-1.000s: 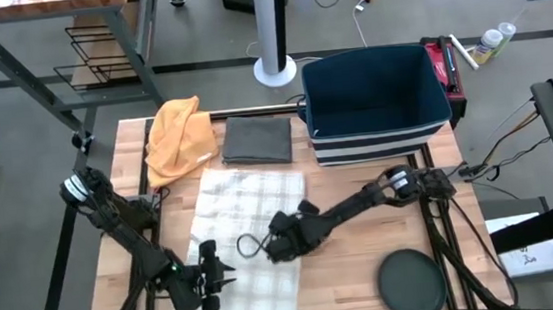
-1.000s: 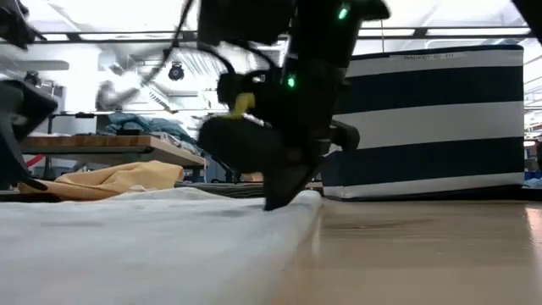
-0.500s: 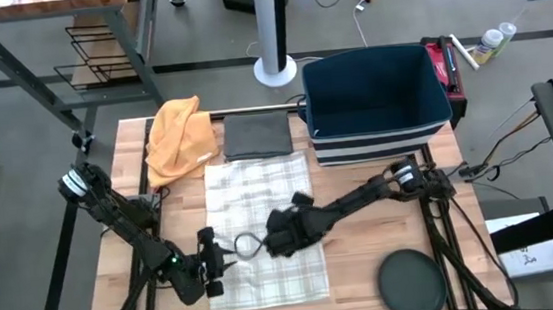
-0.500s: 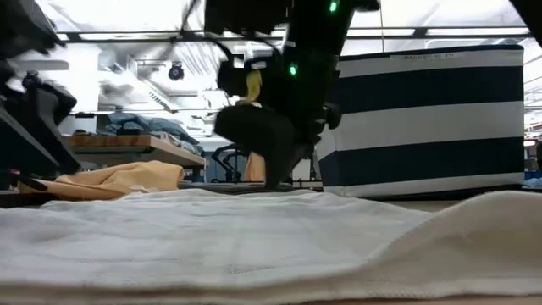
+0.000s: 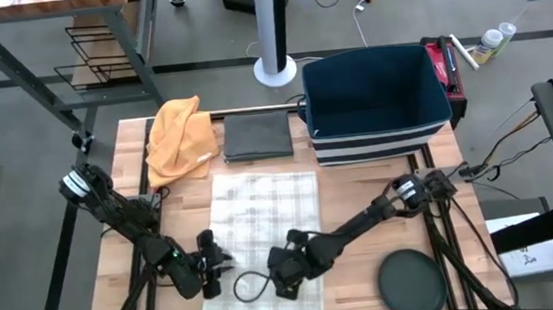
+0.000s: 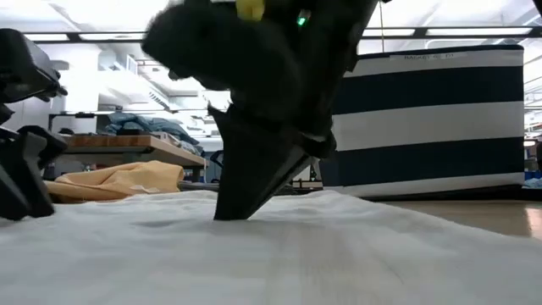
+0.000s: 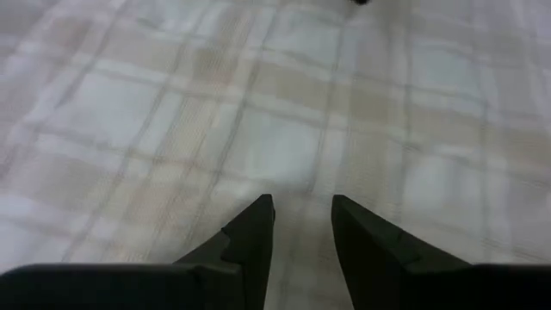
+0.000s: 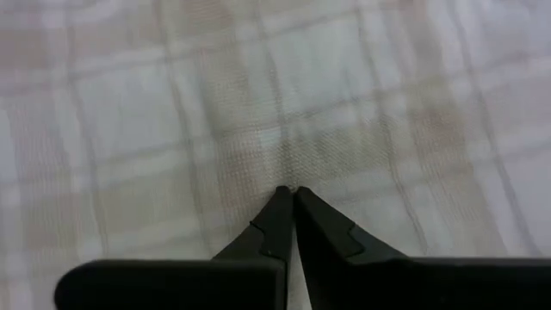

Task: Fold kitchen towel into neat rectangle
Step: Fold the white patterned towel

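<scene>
Matt woven checked cloth towel (image 5: 263,231) on a smooth pale wooden table (image 5: 358,173)

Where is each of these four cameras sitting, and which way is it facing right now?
High: overhead, straight down; both arms, checked towel, striped bin.
Low: table height, level across the towel; one gripper's dark fingers planted on it, bin behind.
Left wrist: over the towel; left gripper, jaws apart.
Right wrist: same, right gripper, jaws shut.
Shared: all four show the towel.
</scene>
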{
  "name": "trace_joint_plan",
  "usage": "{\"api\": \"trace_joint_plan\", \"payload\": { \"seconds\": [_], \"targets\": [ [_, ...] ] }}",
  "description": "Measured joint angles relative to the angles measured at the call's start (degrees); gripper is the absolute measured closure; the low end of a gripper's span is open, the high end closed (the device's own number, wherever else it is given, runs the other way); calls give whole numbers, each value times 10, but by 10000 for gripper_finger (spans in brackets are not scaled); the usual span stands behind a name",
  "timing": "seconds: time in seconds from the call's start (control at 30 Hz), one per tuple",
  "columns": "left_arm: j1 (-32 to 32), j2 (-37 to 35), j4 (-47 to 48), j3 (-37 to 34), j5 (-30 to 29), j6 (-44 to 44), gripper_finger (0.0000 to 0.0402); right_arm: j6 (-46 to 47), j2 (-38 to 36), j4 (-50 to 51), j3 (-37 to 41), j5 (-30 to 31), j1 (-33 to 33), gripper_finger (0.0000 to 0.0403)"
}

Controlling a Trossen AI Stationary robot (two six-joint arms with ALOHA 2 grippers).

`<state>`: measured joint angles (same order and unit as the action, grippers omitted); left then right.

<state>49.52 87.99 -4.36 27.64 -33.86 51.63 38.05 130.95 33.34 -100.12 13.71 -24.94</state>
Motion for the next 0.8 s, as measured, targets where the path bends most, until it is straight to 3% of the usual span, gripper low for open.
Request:
{"api": "trace_joint_plan", "payload": {
  "seconds": [0.23,0.33,0.57,0.8],
  "targets": [
    [5,-23,31,53,8,-40,287,-46,-45,10,0,75,-27,390],
    [7,-39,76,89,0,-67,287,-42,-51,27,0,61,-39,390],
    [14,-61,158,135,-28,-80,287,6,-43,36,5,-45,-59,390],
    [14,-45,145,122,-43,-74,287,-1,-43,27,54,-5,-43,390]
  ]
}}
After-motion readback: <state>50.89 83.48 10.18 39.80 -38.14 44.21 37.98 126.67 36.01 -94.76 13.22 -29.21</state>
